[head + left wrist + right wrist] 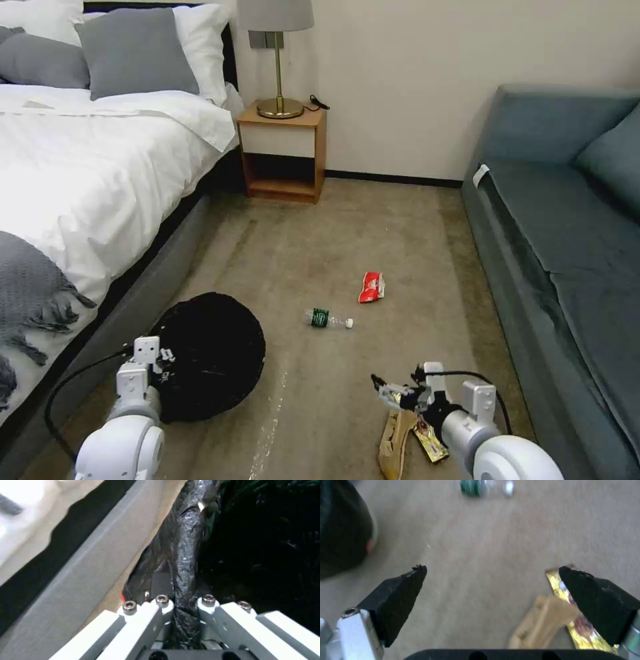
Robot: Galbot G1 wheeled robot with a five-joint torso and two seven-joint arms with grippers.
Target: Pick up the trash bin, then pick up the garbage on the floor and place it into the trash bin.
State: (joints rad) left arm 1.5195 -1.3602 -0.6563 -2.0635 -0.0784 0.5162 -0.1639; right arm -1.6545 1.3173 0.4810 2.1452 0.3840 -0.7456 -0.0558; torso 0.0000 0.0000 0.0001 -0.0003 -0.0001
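Observation:
The trash bin [210, 353], lined with a crinkly black bag, is at the lower left beside the bed. My left gripper [163, 365] is shut on its bagged rim [185, 562], which runs between the gripper's [185, 603] fingers. My right gripper [393, 393] is open, low over the carpet, with its black pads [400, 595] spread wide. Just beside it lie a tan crumpled wrapper [393, 440] [543, 622] and a yellow printed wrapper [430, 443] [583, 632]. Farther out lie a clear bottle [328, 319] [480, 486] with a green label, and a red-and-white packet [372, 287].
A bed [87, 173] with a grey frame runs along the left, close to the bin. A dark teal sofa [567, 247] lines the right. A wooden nightstand [283, 150] with a lamp stands at the far wall. Open carpet lies between them.

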